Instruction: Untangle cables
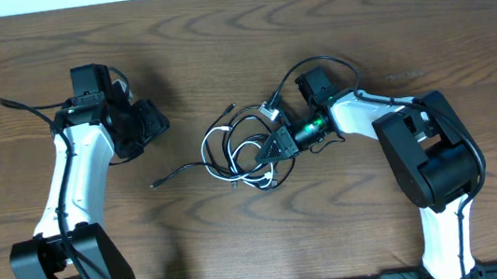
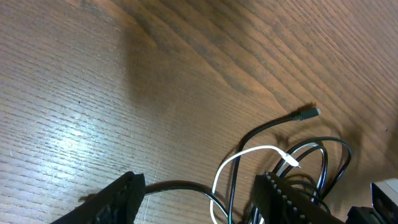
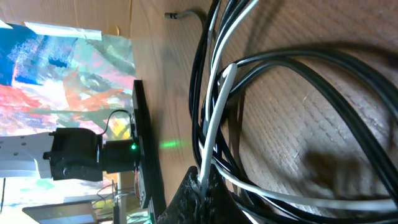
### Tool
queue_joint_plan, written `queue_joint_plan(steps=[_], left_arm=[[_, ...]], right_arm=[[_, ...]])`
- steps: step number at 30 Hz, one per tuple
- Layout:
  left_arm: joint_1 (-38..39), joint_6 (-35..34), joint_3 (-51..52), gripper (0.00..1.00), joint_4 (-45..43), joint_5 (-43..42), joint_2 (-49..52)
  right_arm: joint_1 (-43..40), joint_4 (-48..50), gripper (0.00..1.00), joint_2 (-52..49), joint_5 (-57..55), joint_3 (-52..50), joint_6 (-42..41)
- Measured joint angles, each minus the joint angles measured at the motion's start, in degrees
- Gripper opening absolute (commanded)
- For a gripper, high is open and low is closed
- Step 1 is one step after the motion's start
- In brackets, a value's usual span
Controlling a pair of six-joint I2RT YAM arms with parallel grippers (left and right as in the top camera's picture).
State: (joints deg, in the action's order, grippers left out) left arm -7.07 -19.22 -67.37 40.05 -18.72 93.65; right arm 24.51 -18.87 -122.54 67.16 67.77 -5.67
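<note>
Right gripper (image 1: 275,146) (image 3: 200,190): black fingers pressed together, pinching the bundle of thin flexible cables (image 1: 242,150) (image 3: 217,93), two black and one white. In the right wrist view, clamps the white strand (image 3: 214,124) right at the fingertips, with black strands packed against it. Cannot tell how many of the black ones sit inside the pinch.

From the pinch outward: overlapping loops, black over white, lying flat on the brown wood-grain bench (image 1: 356,14). Roughly mid-bench, a little nearer the front edge than the rear, between the two arms.

Small black plug end (image 1: 232,107) (image 2: 309,112) at the rear side of the bundle, clear of the loops, pointing toward the rear edge. Single black tail (image 1: 164,179) leaving the loops toward the left edge, tip lying alone on bare wood.

Left gripper (image 1: 145,123) (image 2: 199,183): fingers spread, nothing held between them. Toward the left rear of the bench, well apart from the loops. In the left wrist view, looks between its fingertips at the bundle; black strand on the wood below the gap, white strand arching just beyond it.
</note>
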Motion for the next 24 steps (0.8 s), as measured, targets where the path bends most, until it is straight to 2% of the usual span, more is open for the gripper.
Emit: queue_joint_plan(steps=[6,11,16,24], left_arm=[[0.0,0.0,0.0,0.61,0.0,0.0,0.0],[0.0,0.0,0.0,0.61,0.0,0.0,0.0],[0.0,0.0,0.0,0.61,0.0,0.0,0.0],[0.0,0.0,0.0,0.61,0.0,0.2,0.0]], right_arm=[[0.1,-0.2,0.01,2.5,-1.6,1.7,-0.1],[1.0,1.7,0.01,11.3,-5.6,5.9,-0.3],[2.5,13.2,0.01,19.4,-6.1,7.6,-3.9],[2.7,37.6,0.01,22.7,-4.7,7.8,-19.7]])
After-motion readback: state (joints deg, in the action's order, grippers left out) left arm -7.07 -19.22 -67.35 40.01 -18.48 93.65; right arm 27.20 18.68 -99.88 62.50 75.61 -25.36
